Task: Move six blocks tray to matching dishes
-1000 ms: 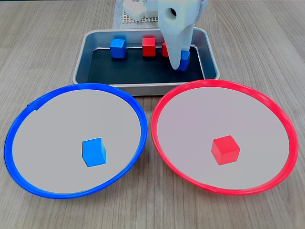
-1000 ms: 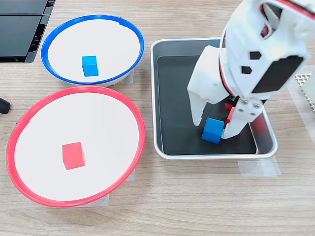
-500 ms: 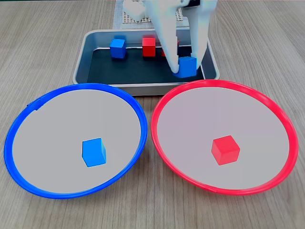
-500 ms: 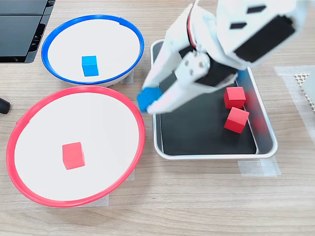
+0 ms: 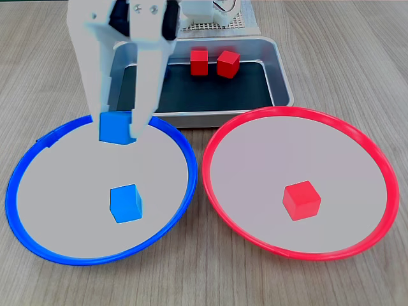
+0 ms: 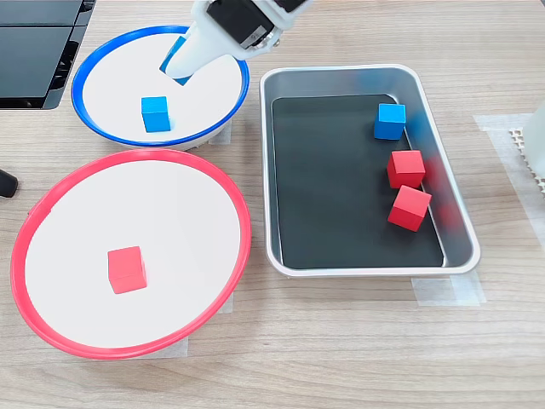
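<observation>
Over the blue-rimmed dish [image 5: 38, 143], the jaws are clamping a blue block [image 5: 115, 127]; another blue block [image 5: 125, 203] is lying in it, three blocks are sitting in the tray [image 6: 341, 78]

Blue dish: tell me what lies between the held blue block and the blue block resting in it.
Bare pale dish floor, in both fixed views, separates held block from resting block.

wood table [image 5: 357, 57] | tray [image 5: 282, 76] | blue-rimmed dish [image 5: 25, 217] | red-rimmed dish [image 5: 382, 210]
</observation>
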Motion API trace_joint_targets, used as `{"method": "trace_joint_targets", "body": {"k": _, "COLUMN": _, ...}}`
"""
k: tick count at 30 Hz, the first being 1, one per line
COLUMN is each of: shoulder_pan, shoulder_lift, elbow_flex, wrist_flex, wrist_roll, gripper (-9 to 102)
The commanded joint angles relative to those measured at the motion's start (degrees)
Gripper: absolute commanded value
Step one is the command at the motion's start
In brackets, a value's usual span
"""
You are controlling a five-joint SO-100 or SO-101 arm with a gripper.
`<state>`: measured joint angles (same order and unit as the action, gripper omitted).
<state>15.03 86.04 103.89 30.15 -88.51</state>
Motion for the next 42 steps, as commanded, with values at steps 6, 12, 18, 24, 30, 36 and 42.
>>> {"method": "trace_joint_targets", "body": {"k": 6, "shoulder_pan": 0.88, "shoulder_lift": -1.58, "elbow_flex": -5.54, "wrist_flex": 4.39, "wrist_roll": -4.92, "gripper": 23}}
{"method": "trace_joint_targets", "body": {"k": 12, "shoulder_pan": 0.09, "shoulder_lift": 8.79, "elbow_flex": -8.35, "wrist_flex": 29.36, "wrist_roll": -8.17, "gripper": 0}}
{"method": "trace_joint_targets", "body": {"k": 18, "shoulder_pan": 7.56, "shoulder_lift": 25.93, "elbow_flex": 4.57, "wrist_flex": 53.53, "wrist_roll": -27.95, "gripper": 2}}
{"method": "trace_joint_targets", "body": {"k": 24, "shoulder_pan": 12.66, "shoulder_lift": 35.95, "elbow_flex": 20.30, "wrist_flex": 53.00, "wrist_roll": -26.10, "gripper": 19}}
{"method": "trace_joint_targets", "body": {"k": 30, "shoulder_pan": 12.30, "shoulder_lift": 38.14, "elbow_flex": 28.21, "wrist_flex": 46.67, "wrist_roll": -18.72, "gripper": 19}}
{"method": "trace_joint_targets", "body": {"k": 36, "shoulder_pan": 11.78, "shoulder_lift": 34.98, "elbow_flex": 32.34, "wrist_flex": 35.86, "wrist_roll": -17.58, "gripper": 17}}
{"method": "trace_joint_targets", "body": {"k": 42, "shoulder_pan": 11.69, "shoulder_lift": 31.46, "elbow_flex": 35.33, "wrist_flex": 27.07, "wrist_roll": -21.88, "gripper": 17}}
